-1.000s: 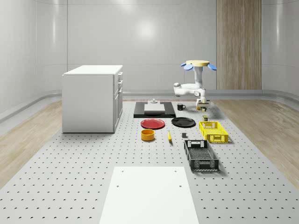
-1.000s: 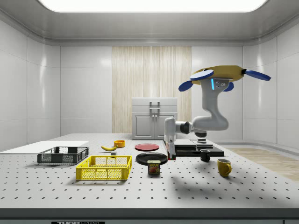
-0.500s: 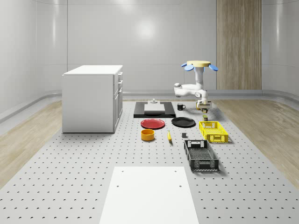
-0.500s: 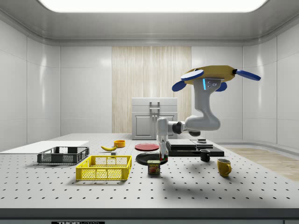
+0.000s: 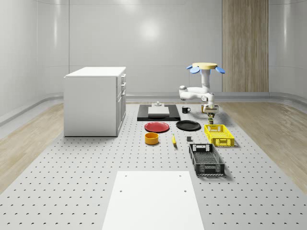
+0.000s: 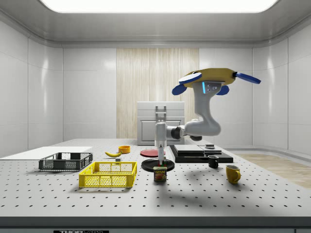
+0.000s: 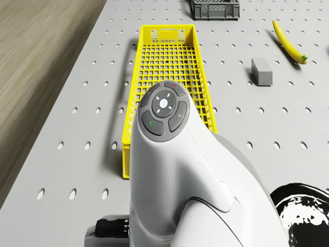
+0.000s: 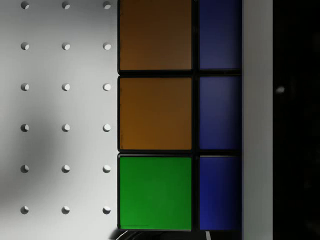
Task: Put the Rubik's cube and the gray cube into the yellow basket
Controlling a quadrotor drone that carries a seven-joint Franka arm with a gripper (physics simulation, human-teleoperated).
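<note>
Gripper hangs low off the arm, clamped on the Rubik's cube as far as I can judge: the wrist view has orange, green and blue tiles right up against the camera, and the side view shows a coloured block at the fingertips, clear of the table. Drone hovers above the table, near the black plate and the far end of the yellow basket. Basket sits on the table with neither cube in its visible part, so nothing is delivered yet. Side view puts the gripper just above a can, beside the basket's right end rather than over it; depth unclear. Gray cube lies untouched on the table, between the basket and a banana. Status, my read: first cube in hand, carry and drop pending; second cube's whole pick-and-place remains.
</note>
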